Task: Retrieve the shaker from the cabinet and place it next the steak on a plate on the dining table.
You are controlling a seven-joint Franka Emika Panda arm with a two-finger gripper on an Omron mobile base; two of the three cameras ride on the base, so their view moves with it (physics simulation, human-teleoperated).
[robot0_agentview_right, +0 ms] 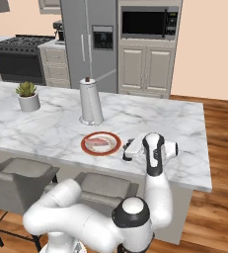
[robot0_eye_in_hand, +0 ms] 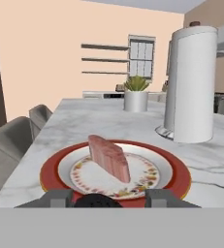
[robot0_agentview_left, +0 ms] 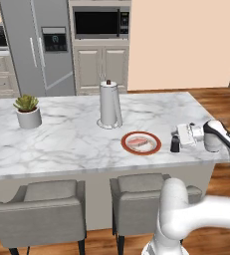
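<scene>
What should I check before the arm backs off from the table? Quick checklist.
1. shaker standing upright on the dining table: ok.
2. Shaker beside the plate, off its rim: ok.
3. steak on the plate: ok.
4. hand fully released from the shaker: cannot tell; the shaker sits between the finger tips in the hand view.
5. paper-towel roll away from the hand: ok.
6. Shaker clear of the table edge: ok, though fairly near it.
</scene>
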